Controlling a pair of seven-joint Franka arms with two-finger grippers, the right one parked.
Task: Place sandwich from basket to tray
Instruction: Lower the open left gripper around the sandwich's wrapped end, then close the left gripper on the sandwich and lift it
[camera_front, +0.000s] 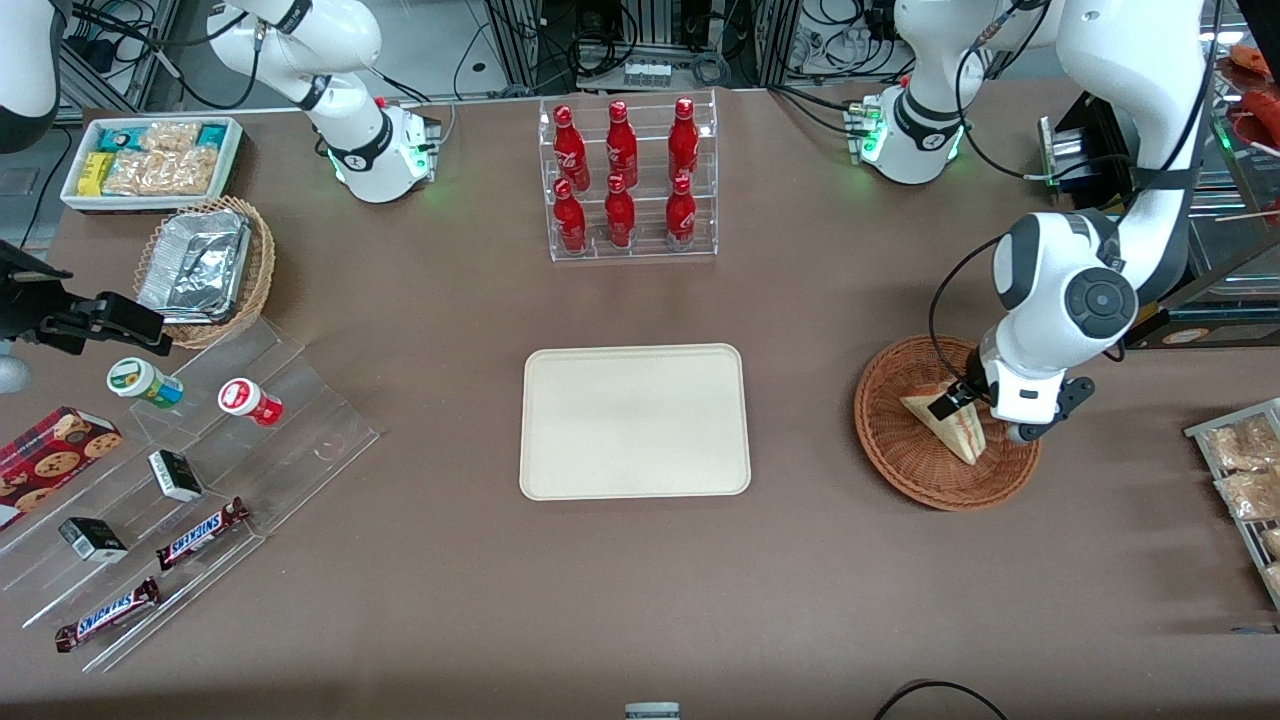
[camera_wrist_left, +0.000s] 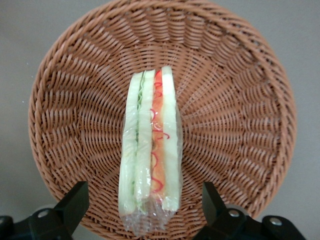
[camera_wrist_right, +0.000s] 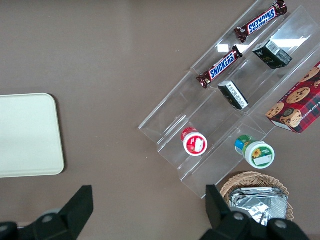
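Observation:
The sandwich (camera_front: 957, 432), a clear-wrapped wedge of white bread with red-orange and green filling, lies in the round reddish-brown wicker basket (camera_front: 890, 445) toward the working arm's end of the table. My left gripper (camera_front: 978, 412) hangs just above it, open, with one finger on each side of the wedge and not touching it. In the left wrist view the sandwich (camera_wrist_left: 150, 145) lies across the middle of the basket (camera_wrist_left: 240, 100), and its wrapped end sits between my gripper's (camera_wrist_left: 143, 202) spread black fingers (camera_wrist_left: 74, 202). The cream-white tray (camera_front: 635, 420) lies flat and bare mid-table, beside the basket.
A clear rack of red bottles (camera_front: 627, 180) stands farther from the front camera than the tray. A wire rack of snack bags (camera_front: 1245, 470) sits at the table edge beside the basket. A clear stepped stand with candy bars and cups (camera_front: 190, 480) lies toward the parked arm's end.

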